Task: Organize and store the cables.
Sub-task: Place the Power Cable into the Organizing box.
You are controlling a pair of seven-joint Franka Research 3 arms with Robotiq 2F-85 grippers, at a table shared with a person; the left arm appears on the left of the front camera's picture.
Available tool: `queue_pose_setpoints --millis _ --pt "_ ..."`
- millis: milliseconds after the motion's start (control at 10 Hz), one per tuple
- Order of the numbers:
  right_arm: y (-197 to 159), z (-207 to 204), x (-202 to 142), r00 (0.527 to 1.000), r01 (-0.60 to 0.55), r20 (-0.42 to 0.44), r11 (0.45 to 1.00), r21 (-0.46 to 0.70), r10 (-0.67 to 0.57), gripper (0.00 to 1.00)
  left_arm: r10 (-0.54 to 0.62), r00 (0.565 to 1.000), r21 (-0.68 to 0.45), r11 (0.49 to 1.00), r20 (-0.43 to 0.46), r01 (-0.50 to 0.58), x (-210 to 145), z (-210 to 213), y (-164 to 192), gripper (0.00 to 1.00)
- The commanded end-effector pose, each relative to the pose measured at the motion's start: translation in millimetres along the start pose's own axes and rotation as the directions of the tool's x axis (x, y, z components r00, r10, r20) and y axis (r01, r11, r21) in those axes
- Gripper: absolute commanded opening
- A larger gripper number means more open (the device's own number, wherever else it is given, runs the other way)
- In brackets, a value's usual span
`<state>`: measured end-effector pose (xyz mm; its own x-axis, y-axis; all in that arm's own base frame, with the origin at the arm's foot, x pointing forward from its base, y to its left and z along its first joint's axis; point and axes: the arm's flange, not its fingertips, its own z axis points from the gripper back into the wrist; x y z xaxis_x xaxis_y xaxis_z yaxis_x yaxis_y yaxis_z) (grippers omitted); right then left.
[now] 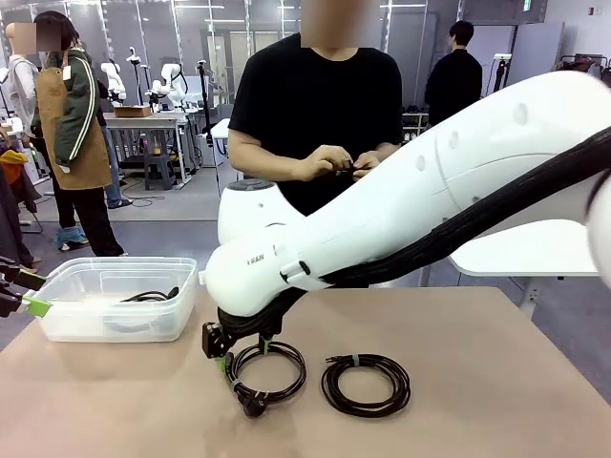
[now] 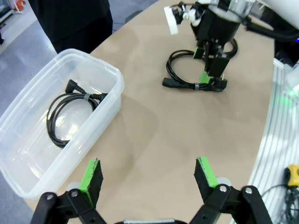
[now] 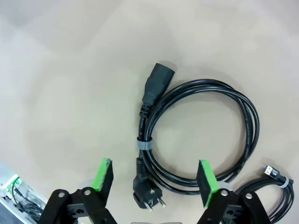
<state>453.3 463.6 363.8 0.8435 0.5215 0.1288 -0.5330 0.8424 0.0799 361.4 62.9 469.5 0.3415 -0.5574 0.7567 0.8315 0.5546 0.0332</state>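
Note:
A black power cable (image 1: 270, 370) lies as a banded coil on the tan table, plugs at its edge. My right gripper (image 1: 228, 367) hangs open just above its left side; in the right wrist view the coil (image 3: 205, 135) and one plug (image 3: 148, 196) lie under the spread fingers. A second coiled cable (image 1: 366, 384) rests to its right, and its end (image 3: 273, 173) shows by my right finger. A third cable (image 2: 70, 111) lies inside the clear bin (image 2: 115, 79). My left gripper (image 2: 148, 173) stands open and holds nothing beside the bin, seen at the front view's left edge (image 1: 29, 303).
The clear plastic bin (image 1: 124, 264) sits at the table's left. A person stands at the far side, both hands (image 1: 339, 164) together on something small and dark. My right arm (image 1: 401, 210) crosses the table's middle. Bare tabletop stretches to the right and front.

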Motion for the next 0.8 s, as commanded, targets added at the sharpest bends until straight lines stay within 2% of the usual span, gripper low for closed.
queue_pose_setpoints --millis 0,200,300,600,700 --pt "-24.5 19.4 -31.4 0.999 0.004 0.052 0.997 0.077 -0.008 1.0 0.017 1.0 -0.013 1.0 -0.003 -0.017 3.2 0.6 0.6 1.0" --pt "-58.3 52.6 -57.1 0.99 -0.053 0.135 0.99 0.133 0.035 1.0 0.017 1.0 -0.013 1.0 -0.003 -0.017 3.2 0.6 0.6 1.0" --pt "-81.3 68.6 -73.8 0.987 -0.093 0.145 0.985 0.146 0.072 1.0 0.017 1.0 -0.013 1.0 -0.003 -0.017 3.2 0.6 0.6 1.0" --pt "-151.9 111.0 -135.8 0.967 -0.141 0.24 0.966 0.216 0.088 1.0 0.0 1.0 0.0 1.0 0.0 0.0 -0.1 0.0 0.1 1.0" --pt "-172.2 120.2 -153.1 0.955 -0.146 0.286 0.967 0.209 0.083 1.0 0.023 1.0 -0.015 1.0 -0.016 -0.023 17.9 -12.1 -9.2 1.0"
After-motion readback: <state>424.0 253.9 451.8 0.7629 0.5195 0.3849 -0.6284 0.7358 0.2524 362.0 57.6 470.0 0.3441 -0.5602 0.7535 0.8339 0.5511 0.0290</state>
